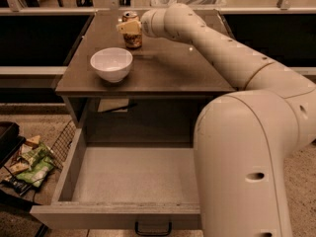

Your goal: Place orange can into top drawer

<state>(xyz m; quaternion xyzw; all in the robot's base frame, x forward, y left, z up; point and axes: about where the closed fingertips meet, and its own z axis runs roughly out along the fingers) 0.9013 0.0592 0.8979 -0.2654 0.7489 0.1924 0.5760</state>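
The orange can (133, 38) stands upright on the far part of the brown table top (168, 68), behind the white bowl (111, 64). My gripper (129, 27) is at the can's upper half, touching or overlapping it from the right, at the end of my long white arm (217, 48). The top drawer (131, 179) is pulled wide open below the table, its inside bare, with the dark handle (153, 228) on its front panel. My arm's large elbow (252, 167) hides the drawer's right side.
A wire basket with snack packets (29, 164) sits on the floor to the left of the drawer. A paper scrap (112, 105) lies in the shelf space under the table top. Dark counters flank the table on both sides.
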